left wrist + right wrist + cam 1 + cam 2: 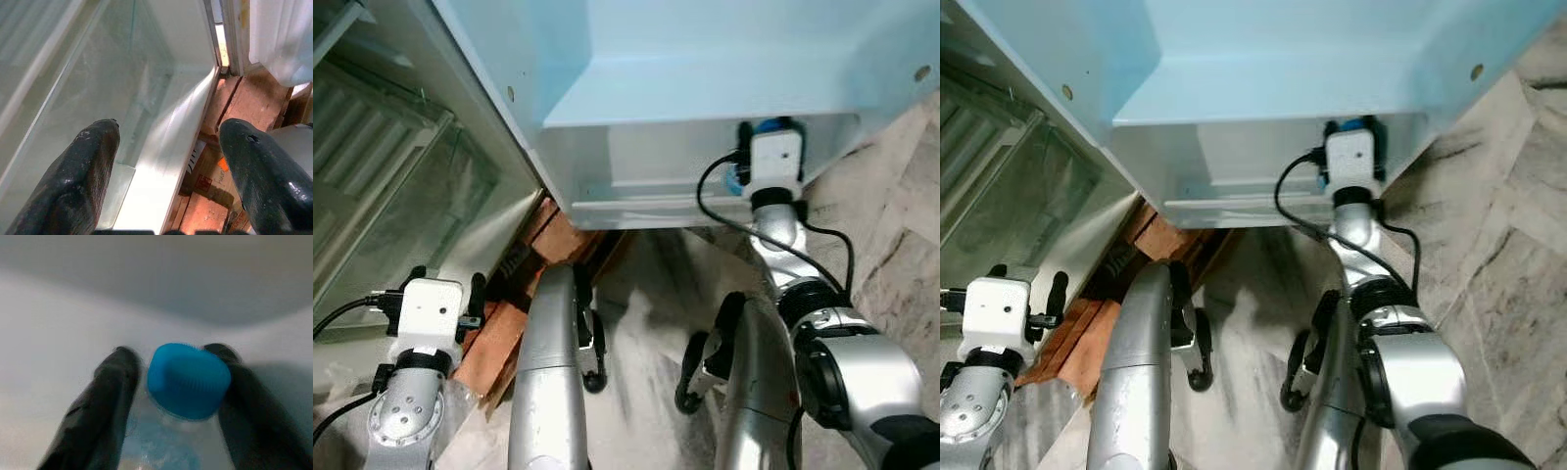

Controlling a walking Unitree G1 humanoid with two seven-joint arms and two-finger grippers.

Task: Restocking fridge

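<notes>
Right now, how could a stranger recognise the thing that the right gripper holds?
Find the open pale-blue fridge door and the white shelf low on its inner side. The right gripper reaches into it, shut on a clear bottle, told apart by its bright blue ribbed cap.

Glossy pale-blue fridge door [705, 59], smooth. Clear glass shelf [98, 98]. Rough reddish wooden pallet [244, 98]. Veined marble floor [1508, 245]. Ribbed blue plastic cap [188, 379]. Shiny black fingers [83, 171].

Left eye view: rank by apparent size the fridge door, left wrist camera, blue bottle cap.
1. fridge door, largest by far.
2. left wrist camera, though it sits nearer the lens.
3. blue bottle cap, a sliver above the right gripper.
</notes>
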